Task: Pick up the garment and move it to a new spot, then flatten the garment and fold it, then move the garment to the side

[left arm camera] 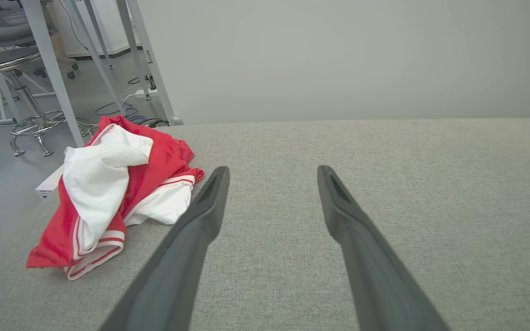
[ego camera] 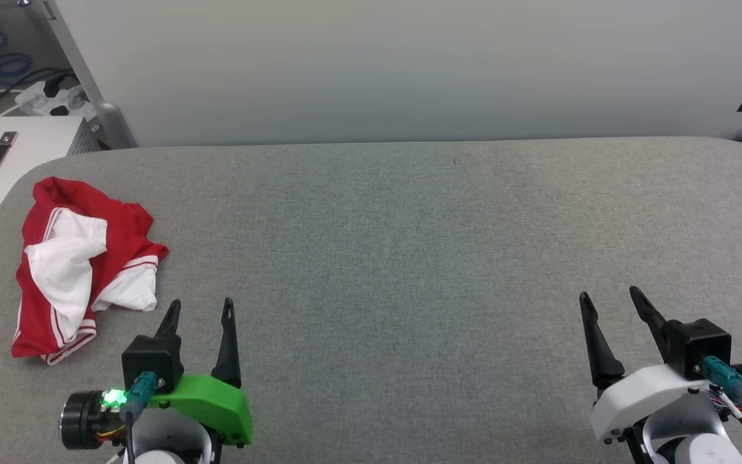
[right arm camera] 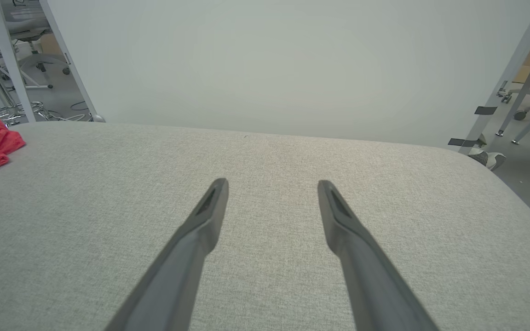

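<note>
Both left fingers (ego camera: pixel 228 348) and right fingers (ego camera: pixel 596 341) spread, empty; head view: crumpled garment (ego camera: pixel 81 264) whole; right wrist view: red corner.

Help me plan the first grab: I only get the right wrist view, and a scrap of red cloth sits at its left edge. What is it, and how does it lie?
Observer: It is a red T-shirt with white sleeves and red-white striped trim, crumpled in a heap near the left edge of the grey table.
Operator: Which gripper is nearer to it?
Observer: The left gripper. Its open fingers point past the heap's right side without touching it.
Operator: Any print I could aim by?
Observer: No print shows on the folds that face up.
</note>
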Available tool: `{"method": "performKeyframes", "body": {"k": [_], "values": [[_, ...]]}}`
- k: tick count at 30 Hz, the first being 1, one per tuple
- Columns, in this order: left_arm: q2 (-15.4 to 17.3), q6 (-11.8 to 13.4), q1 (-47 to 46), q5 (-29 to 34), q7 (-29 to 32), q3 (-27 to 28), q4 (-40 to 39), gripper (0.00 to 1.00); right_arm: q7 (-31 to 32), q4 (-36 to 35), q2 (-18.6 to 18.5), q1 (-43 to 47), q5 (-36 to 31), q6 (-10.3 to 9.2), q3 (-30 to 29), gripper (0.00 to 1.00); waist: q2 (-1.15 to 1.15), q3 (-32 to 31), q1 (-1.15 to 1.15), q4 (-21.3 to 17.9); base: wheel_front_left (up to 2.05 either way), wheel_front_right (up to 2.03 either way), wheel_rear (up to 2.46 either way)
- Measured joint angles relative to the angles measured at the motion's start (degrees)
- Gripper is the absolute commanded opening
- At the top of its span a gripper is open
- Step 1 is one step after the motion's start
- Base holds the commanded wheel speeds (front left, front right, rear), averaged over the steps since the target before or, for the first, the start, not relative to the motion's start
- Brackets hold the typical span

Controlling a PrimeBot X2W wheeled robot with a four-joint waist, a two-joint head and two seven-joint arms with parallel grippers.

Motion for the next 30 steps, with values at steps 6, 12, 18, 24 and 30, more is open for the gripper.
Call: {"method": "performKeyframes", "body": {"k": [6, 12, 18, 24, 30], "values": [[0.00, -0.02, 0.00, -0.87, -0.74, -0.01, 0.33, 1.00, -0.74, 0.12, 0.00, 0.00, 0.76, 0.00, -0.29, 1.00, 0.00, 0.11, 0.00, 0.04, 0.00, 0.00, 0.00], [0.00, -0.08, 0.00, -1.55, -1.36, 0.00, 0.74, 1.00, -1.46, 0.11, 0.00, 0.00, 1.35, 0.00, -0.47, 1.00, 0.00, 0.18, 0.00, 0.08, 0.00, 0.00, 0.00], [0.00, -0.38, 0.00, -2.57, -2.04, 0.00, 0.77, 1.00, -2.05, 0.04, 0.00, 0.00, 2.32, 0.00, -0.47, 1.00, 0.00, 0.29, 0.00, 0.08, 0.00, 0.00, 0.00], [0.00, -0.59, 0.00, -3.13, -2.85, -0.13, 0.77, 1.00, -2.89, -0.07, 0.00, 0.00, 3.02, 0.00, -0.57, 1.00, 0.00, 0.40, 0.00, 0.14, 0.00, 0.00, 0.00], [0.00, -1.02, 0.00, -3.99, -3.53, -0.36, 1.09, 1.00, -3.54, -0.27, 0.00, 0.00, 3.44, 0.00, -0.74, 1.00, 0.00, 0.52, 0.00, 0.19, 0.00, 0.00, 0.00]]}}
